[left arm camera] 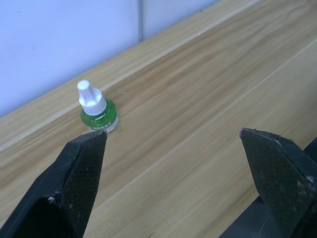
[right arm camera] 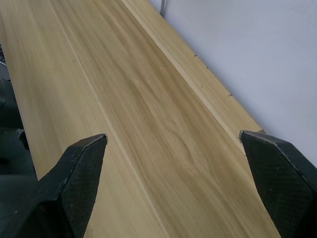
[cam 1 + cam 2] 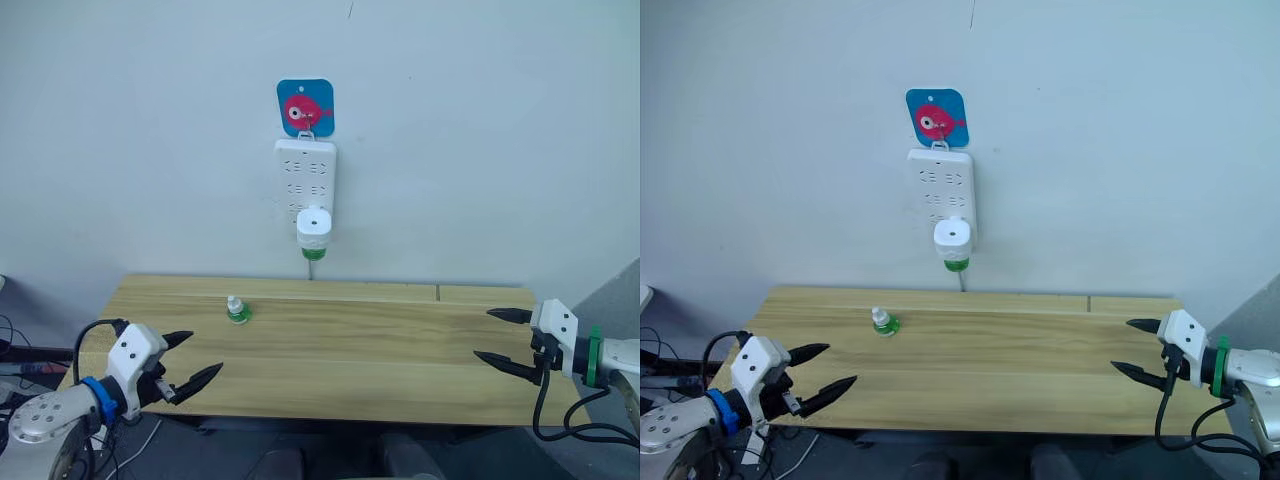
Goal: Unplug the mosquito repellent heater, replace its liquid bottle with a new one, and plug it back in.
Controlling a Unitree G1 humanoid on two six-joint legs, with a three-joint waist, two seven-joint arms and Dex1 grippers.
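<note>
Mosquito repellent heater point(image 3: 313, 228) plugged into wall power strip point(image 3: 305, 178), green bottle beneath | spare bottle point(image 3: 237, 311) upright on table point(image 3: 400, 350), 1 o'clock of left gripper point(image 3: 186, 360), apart | left gripper fingers spread, empty | right gripper point(image 3: 500, 336) spread, empty, 4 o'clock of heater

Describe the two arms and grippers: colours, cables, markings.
Left gripper: two black tapered fingers with cross-hatched pads, a white housing, a blue ring at the wrist, a silver-grey forearm and a black cable looping over it. Right gripper: the same black pointed fingers and white housing, but a green ring at the wrist, with a black cable hanging below.
</note>
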